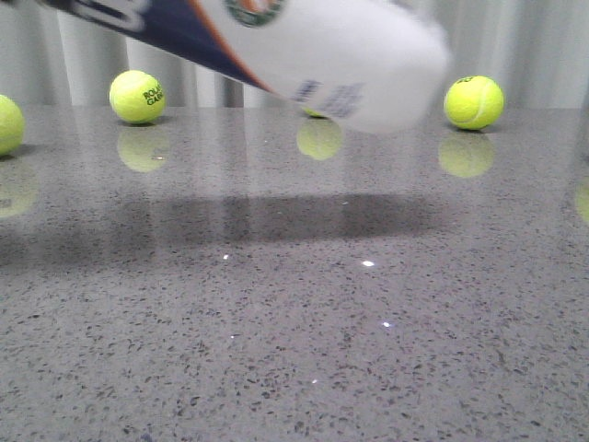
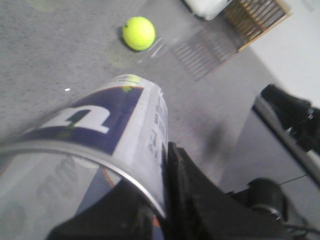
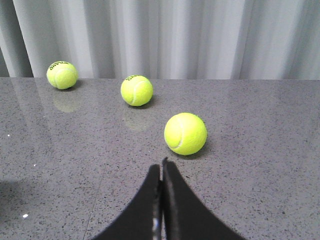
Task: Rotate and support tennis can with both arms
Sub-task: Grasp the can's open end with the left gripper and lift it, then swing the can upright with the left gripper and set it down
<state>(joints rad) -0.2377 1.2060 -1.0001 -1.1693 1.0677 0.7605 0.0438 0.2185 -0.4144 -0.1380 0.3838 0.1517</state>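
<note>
Tennis can [image 1: 304, 51] is airborne, well above the bench [image 1: 294, 322], tilted with its white end lower and toward the ball [image 1: 474, 101] at the back; its shadow lies on the bench below it. Handling call: thin-walled tube, likely light and stiff along its length but crushable if squeezed hard mid-body, and the glossy label looks slippery, so grip near the silver rim [image 2: 100, 160] where the wall is stiffest and prop the far white end from below. Left end effector [image 2: 150, 205] has the can at that rim end: one black finger [image 2: 195, 195] lies against the can wall, the other is mostly hidden, so closure is judged from the can being off the bench. Right end effector [image 3: 161, 200] is pinched fully closed on nothing, over the bench just short of another ball [image 3: 185, 133], well apart from the can. Looks: long cylinder, white label, navy section with a white logo, orange stripe, round green-orange emblem [image 1: 253, 9]; front view is motion-blurred, small print unreadable.
</note>
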